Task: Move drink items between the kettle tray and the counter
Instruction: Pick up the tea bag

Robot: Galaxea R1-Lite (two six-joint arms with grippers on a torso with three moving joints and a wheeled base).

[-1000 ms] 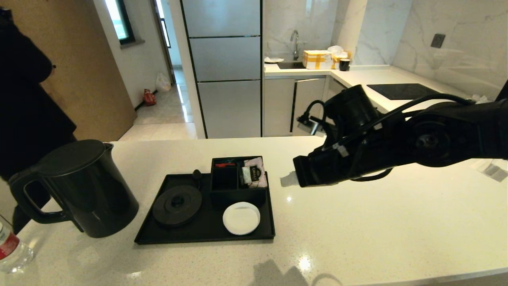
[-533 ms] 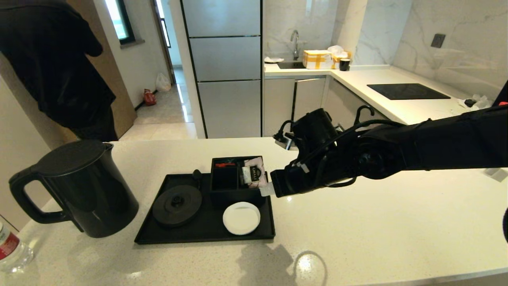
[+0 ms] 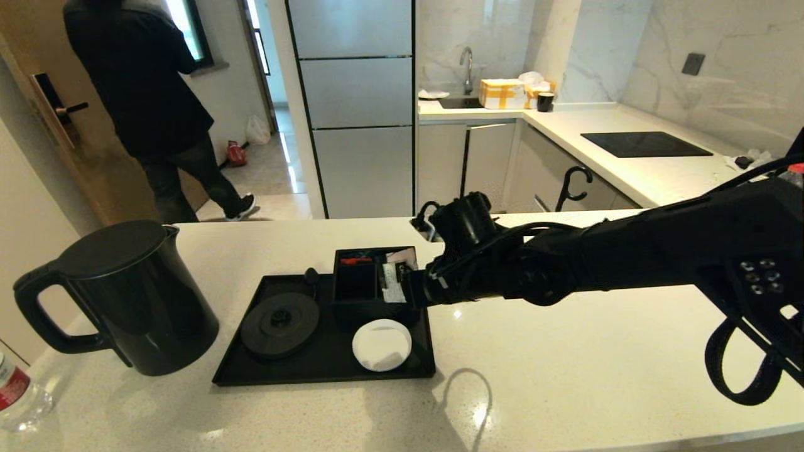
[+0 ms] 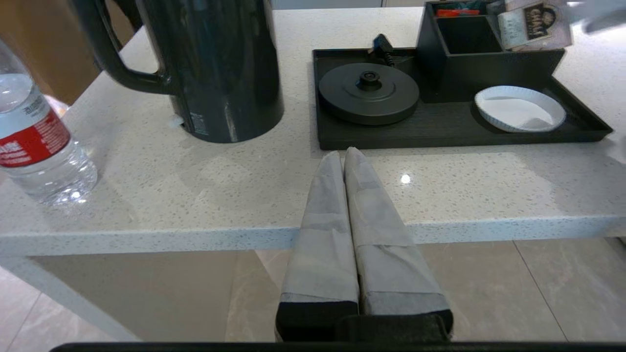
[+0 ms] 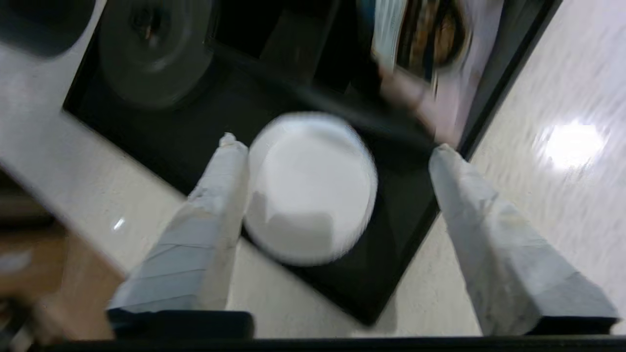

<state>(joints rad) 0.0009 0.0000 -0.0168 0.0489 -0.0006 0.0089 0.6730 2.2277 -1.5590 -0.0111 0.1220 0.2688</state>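
Right gripper (image 3: 411,290) nearer pinkish, black-labelled sachet (image 3: 394,276)

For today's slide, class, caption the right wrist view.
Open right gripper above the kettle tray, white coaster between its fingers.

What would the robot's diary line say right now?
right gripper: jaws open, over black rectangular tray | pinkish tea sachet: in box | left gripper: shut, parked

Right end effector (image 3: 411,290) has travelled leftward across the desk (image 3: 565,351), from clear of the kettle tray (image 3: 326,367) to the divided box (image 3: 358,289), against the tea sachet (image 3: 394,282). Its fingers (image 5: 220,195), together earlier, now stand spread. Sachet perhaps nudged; partly hidden. Person (image 3: 151,94) has moved off toward the doorway.
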